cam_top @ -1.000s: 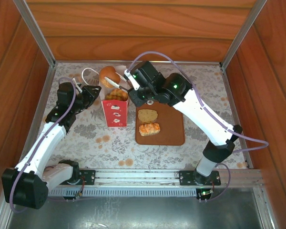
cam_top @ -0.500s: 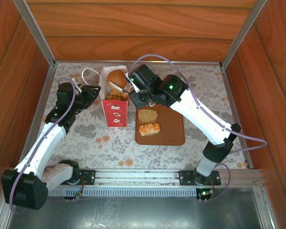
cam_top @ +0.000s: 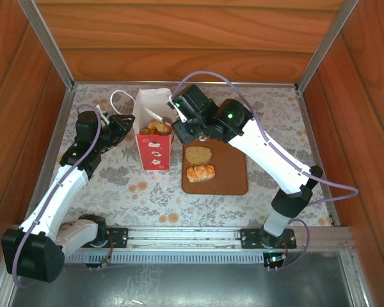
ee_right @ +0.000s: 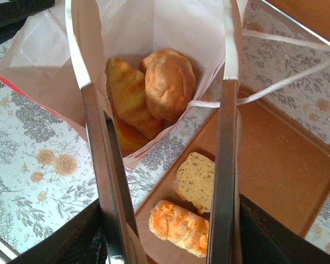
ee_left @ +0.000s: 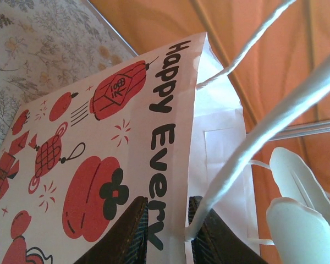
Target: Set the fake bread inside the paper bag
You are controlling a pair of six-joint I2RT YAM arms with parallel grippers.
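The white paper bag (cam_top: 155, 150) with red prints stands open left of the tray. My left gripper (cam_top: 129, 123) is shut on its left rim; up close the jaws (ee_left: 168, 223) pinch the paper edge by the "Happy Every" lettering. My right gripper (cam_top: 184, 125) hangs open and empty over the bag's mouth, its fingers (ee_right: 93, 121) partly spread. Inside the paper bag (ee_right: 154, 27) lie a round bun (ee_right: 169, 82), a croissant (ee_right: 127, 94) and more fake bread beneath. A bread slice (cam_top: 198, 154) and a glazed loaf (cam_top: 201, 173) lie on the tray.
The flat brown tray (cam_top: 230, 173) lies right of the bag, under my right arm. The bag's white cord handles (cam_top: 118, 97) loop out to the back left, and one cord (ee_right: 275, 82) crosses the tray. Wooden walls enclose the floral table (cam_top: 115, 185).
One second ago my right gripper held the round bun above the back left of the bag's mouth. It carried the bun further over the mouth and let go; the bun now lies inside.
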